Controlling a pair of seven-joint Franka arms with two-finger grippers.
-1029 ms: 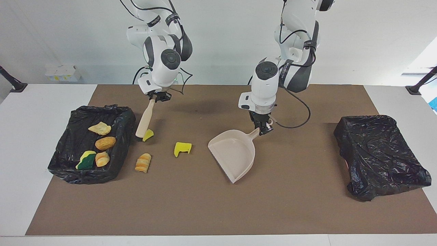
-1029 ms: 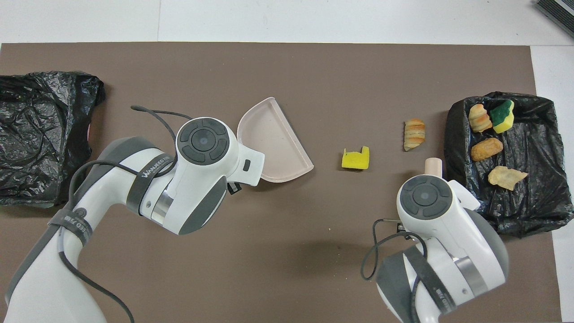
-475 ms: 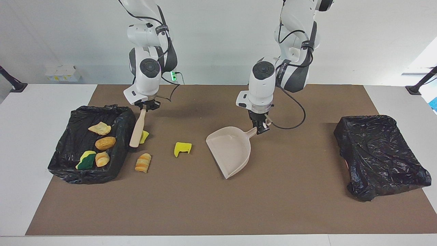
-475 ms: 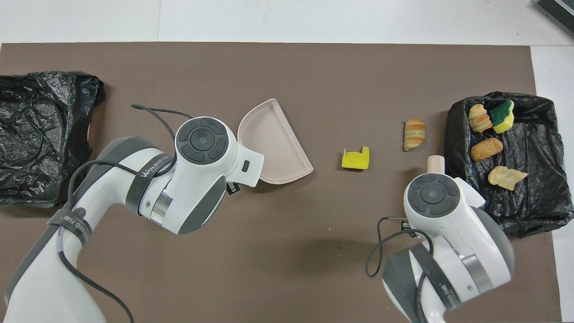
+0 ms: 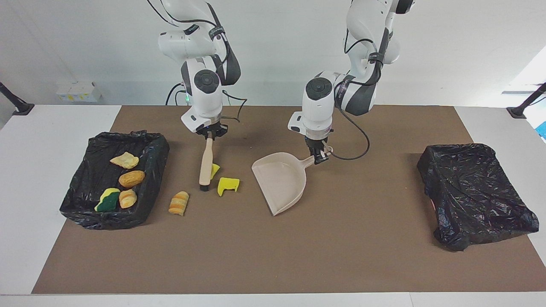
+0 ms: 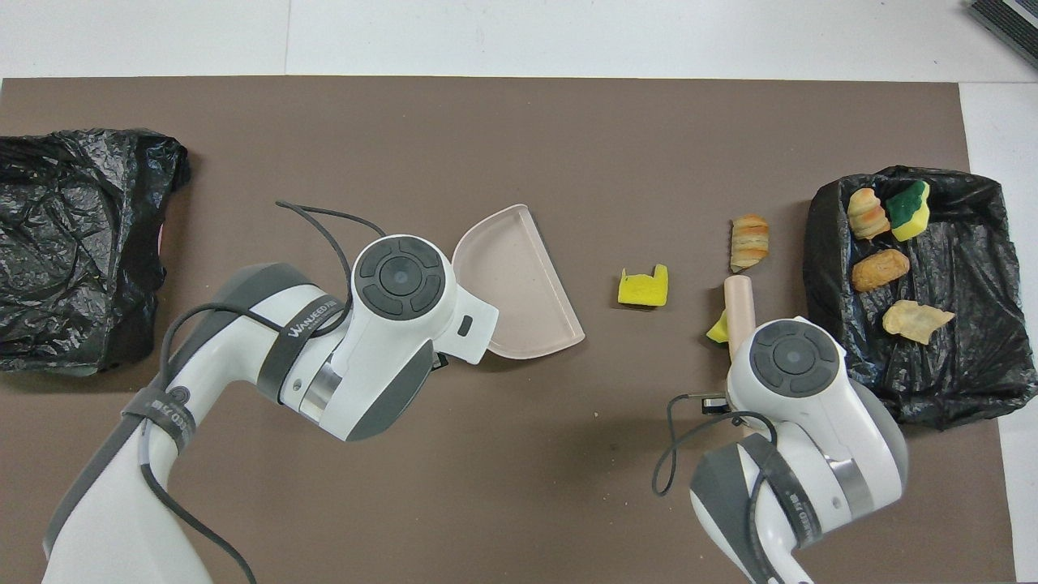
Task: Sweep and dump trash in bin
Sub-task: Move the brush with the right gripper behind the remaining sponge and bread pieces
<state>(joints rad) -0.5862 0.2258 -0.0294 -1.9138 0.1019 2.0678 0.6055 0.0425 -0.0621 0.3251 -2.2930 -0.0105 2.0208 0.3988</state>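
Note:
My right gripper (image 5: 209,133) is shut on the handle of the beige brush (image 5: 206,164), whose head rests on the mat. A small yellow sponge wedge (image 5: 214,169) lies against the brush, with a notched yellow chunk (image 5: 228,185) just beside it. An orange bread lump (image 5: 179,203) lies farther from the robots, close to the black-lined bin (image 5: 151,200). My left gripper (image 5: 319,157) is shut on the handle of the beige dustpan (image 5: 279,181), which sits tilted with its mouth toward the scraps. From overhead I see the dustpan (image 6: 519,292), brush (image 6: 739,302) and chunk (image 6: 643,286); both grippers are hidden under their wrists.
The bin (image 6: 823,243) at the right arm's end of the table holds several scraps, among them a green-backed sponge (image 6: 907,209). A second black bag-covered bin (image 5: 473,192) sits at the left arm's end. A brown mat (image 5: 273,256) covers the table.
The right arm swung the brush away from the bin toward the dustpan, pushing the small yellow wedge up to the notched chunk. The left arm shifted the dustpan toward the scraps.

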